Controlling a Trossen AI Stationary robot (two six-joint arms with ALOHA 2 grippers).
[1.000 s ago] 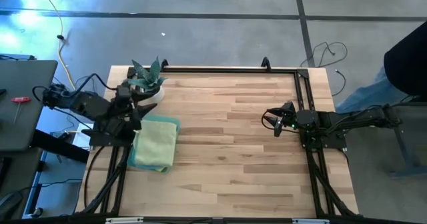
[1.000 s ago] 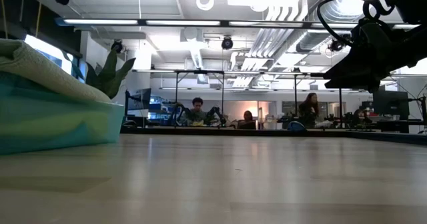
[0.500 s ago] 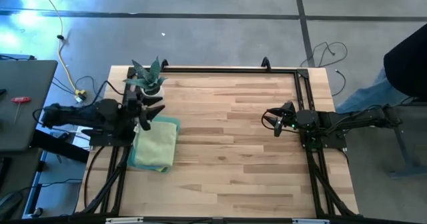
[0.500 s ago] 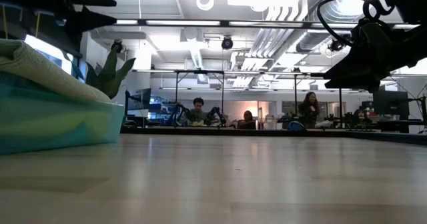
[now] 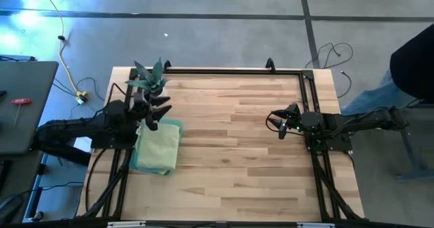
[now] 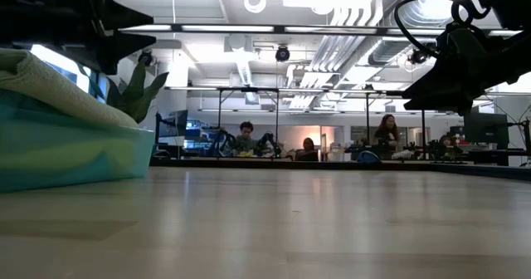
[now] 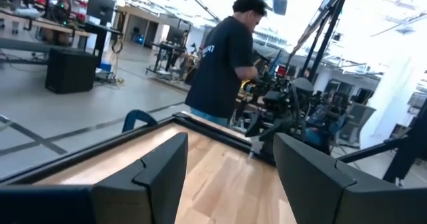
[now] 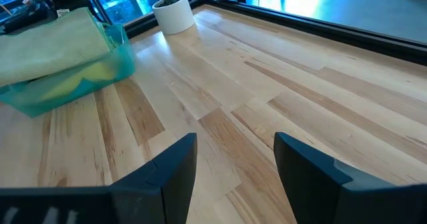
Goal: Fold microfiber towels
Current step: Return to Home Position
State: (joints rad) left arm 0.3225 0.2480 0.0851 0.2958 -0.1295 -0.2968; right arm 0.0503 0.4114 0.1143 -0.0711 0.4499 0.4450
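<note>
Blond wood table [image 5: 237,143]: folded pale green microfiber towel [image 5: 160,146] lies just beside my spread, empty left pincer [image 5: 159,110]; right pincer [image 5: 281,127] spread, farther off.

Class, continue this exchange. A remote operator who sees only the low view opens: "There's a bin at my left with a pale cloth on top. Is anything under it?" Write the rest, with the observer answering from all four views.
Observer: Yes. The right wrist view shows a yellow towel through the wall of the bin, under the pale green towel.
Operator: Which arm is the dark shape above the bin?
Observer: The left one. From above, the left gripper is open, over the bin's end nearest the potted plant.
Operator: And the other arm?
Observer: The right gripper is open and holds nothing, over bare table towards the right side.
</note>
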